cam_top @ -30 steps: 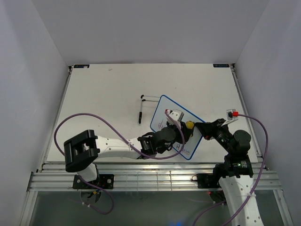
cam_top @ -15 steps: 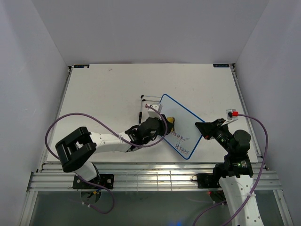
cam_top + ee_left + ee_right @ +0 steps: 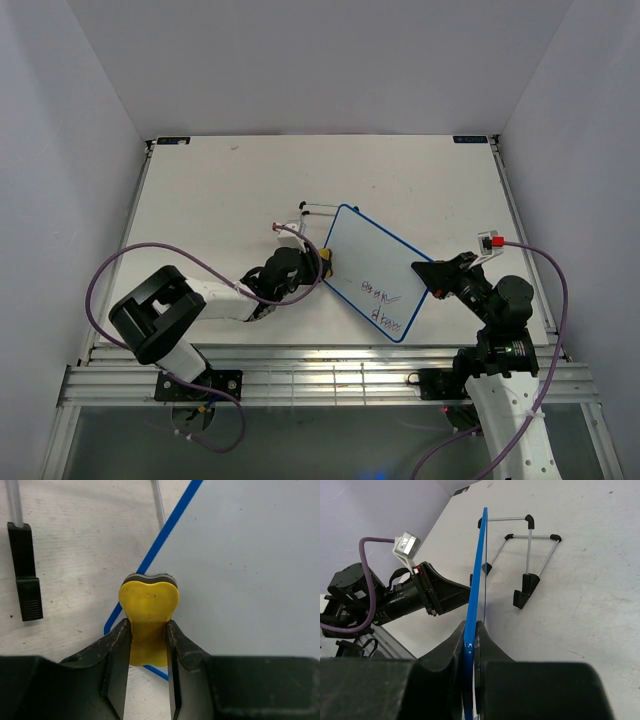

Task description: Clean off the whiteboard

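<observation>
While the left gripper [image 3: 148, 630] sits at the whiteboard's far-left edge, its 2 fingers are pinched narrow on the yellow eraser [image 3: 149, 600], dark felt face pointing away from the wrist. The eraser lies over the blue frame, just off the white writing face; whether the felt touches the frame cannot be told. The whiteboard [image 3: 365, 250] sits right of centre on the counter [image 3: 220, 190], nearer the near edge than the far one, turned diagonally. The right gripper [image 3: 432, 272] is clamped on the board's right-hand rim, and the right wrist view shows that rim edge-on between its fingers. The wire stand [image 3: 530, 555] with black feet spreads on the counter beyond the board, toward the far-left. Purple handwriting [image 3: 385, 300] shows in 2 short lines on the near part of the board; the far part reads clean. Judgement: mid-wipe, roughly half done, with the eraser at the turn of a stroke. The next move calls for carrying the eraser toward the near-right corner of the board, felt flat and pressed on the writing, while the right gripper braces against the push.
</observation>
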`<state>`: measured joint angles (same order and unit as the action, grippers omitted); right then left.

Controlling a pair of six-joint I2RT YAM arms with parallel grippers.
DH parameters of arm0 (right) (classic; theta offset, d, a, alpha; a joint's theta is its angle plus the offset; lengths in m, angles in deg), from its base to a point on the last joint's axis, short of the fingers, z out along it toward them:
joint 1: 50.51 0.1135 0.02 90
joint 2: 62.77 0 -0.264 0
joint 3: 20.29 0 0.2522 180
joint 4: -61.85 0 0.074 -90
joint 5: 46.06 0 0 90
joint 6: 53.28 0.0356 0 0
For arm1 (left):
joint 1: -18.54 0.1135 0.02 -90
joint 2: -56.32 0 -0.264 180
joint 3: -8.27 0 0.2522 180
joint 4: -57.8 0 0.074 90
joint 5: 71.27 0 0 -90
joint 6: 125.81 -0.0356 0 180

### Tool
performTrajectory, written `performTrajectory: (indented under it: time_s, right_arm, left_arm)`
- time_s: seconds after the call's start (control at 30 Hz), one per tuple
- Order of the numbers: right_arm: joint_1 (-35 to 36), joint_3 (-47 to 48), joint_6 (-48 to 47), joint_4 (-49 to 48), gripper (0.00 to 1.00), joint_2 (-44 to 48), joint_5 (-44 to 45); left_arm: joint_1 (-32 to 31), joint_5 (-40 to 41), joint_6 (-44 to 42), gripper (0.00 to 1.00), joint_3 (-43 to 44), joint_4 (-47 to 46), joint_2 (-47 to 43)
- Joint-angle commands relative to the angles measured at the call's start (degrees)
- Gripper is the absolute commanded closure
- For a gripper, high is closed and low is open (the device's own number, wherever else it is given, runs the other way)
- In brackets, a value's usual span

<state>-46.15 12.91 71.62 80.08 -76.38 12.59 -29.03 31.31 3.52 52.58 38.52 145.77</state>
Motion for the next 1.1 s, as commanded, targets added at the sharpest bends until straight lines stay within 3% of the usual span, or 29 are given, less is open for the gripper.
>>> performTrajectory:
  time_s: [0.0, 0.4, 0.87, 1.07]
  right_arm:
    - [1.8, 5.9, 9.0, -11.4, 0.92, 1.0, -11.1]
    - [2.1, 5.7, 11.4, -12.8, 0.92, 0.2, -11.8]
    - [2.1, 5.8, 13.4, -10.0, 0.92, -0.2, -8.9]
    - [2.1, 6.1, 12.6, -8.9, 0.92, 0.2, -8.7]
  left_arm:
    - [2.0, -1.4, -2.5, 1.0, -2.1, -5.1, -1.2]
    - [0.6, -8.8, -3.4, 1.0, -4.3, -14.9, -1.0]
    - [-17.7, -0.1, -4.4, 1.0, -3.3, -19.1, 0.4]
    - [-16.5, 2.2, -3.3, 1.0, -5.8, -18.4, -0.2]
